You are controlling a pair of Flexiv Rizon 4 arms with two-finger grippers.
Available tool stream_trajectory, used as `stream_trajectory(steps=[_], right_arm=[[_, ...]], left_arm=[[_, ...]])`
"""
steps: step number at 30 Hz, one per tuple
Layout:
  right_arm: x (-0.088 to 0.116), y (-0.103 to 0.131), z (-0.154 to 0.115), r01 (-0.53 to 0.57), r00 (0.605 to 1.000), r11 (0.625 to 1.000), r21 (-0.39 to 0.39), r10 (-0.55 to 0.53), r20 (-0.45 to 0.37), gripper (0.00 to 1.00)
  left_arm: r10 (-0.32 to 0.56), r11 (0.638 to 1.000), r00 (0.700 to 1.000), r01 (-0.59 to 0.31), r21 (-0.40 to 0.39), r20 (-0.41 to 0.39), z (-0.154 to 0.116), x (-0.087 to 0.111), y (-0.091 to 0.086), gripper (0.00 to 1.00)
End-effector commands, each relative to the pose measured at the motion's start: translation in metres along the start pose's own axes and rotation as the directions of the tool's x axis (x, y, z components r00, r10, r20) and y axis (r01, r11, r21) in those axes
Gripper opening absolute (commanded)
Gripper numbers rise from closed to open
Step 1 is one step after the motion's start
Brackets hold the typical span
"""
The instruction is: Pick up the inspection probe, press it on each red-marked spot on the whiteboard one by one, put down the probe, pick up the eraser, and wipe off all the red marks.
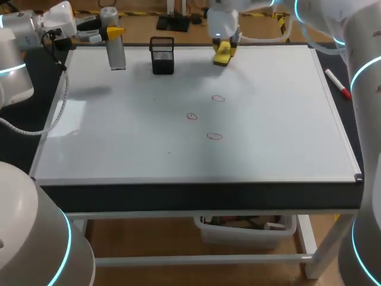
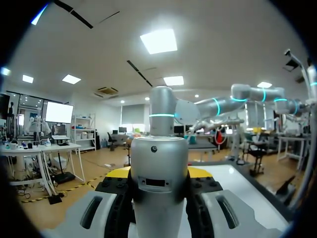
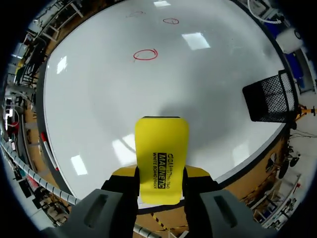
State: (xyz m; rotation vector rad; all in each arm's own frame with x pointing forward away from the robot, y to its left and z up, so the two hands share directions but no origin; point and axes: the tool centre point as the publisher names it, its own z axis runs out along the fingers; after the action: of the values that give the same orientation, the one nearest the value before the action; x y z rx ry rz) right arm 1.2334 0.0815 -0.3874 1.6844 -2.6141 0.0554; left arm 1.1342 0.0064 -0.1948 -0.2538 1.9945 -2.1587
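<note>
With right fingers (image 3: 197, 173) clamping the eraser (image 3: 161, 158) and left fingers (image 2: 117, 173) gripping the probe (image 2: 158, 178), lower the eraser flat and sweep toward 6 o'clock across all three red marks (image 1: 218, 98).

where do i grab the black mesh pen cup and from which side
Probably by its rim, from straight above: the black mesh pen cup stands upright on the whiteboard with its open top up, so one finger can drop inside and one outside a flat wall.
</note>
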Motion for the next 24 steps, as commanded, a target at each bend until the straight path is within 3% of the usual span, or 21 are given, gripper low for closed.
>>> stream_trajectory(steps=[1, 12, 24], right_arm=[[0.026, -0.006, -0.012, -0.045, 0.999, 0.961, -0.273, 0.045, -0.008, 0.0], [0.106, 0.005, -0.018, -0.195, 0.981, 0.952, -0.238, 0.194, -0.025, 0.0], [0.174, 0.022, -0.018, -0.3, 0.954, 0.933, -0.199, 0.294, -0.057, 0.0]], left_arm=[[0.003, 1.0, 1.0, -0.003, 0.0, 0.005, 0.0, 0.002, -0.002, 0.0], [0.003, 1.0, 1.0, -0.003, 0.0, 0.005, 0.0, 0.002, -0.002, 0.0], [0.003, 1.0, 1.0, -0.003, 0.0, 0.005, 0.0, 0.002, -0.002, 0.0]])
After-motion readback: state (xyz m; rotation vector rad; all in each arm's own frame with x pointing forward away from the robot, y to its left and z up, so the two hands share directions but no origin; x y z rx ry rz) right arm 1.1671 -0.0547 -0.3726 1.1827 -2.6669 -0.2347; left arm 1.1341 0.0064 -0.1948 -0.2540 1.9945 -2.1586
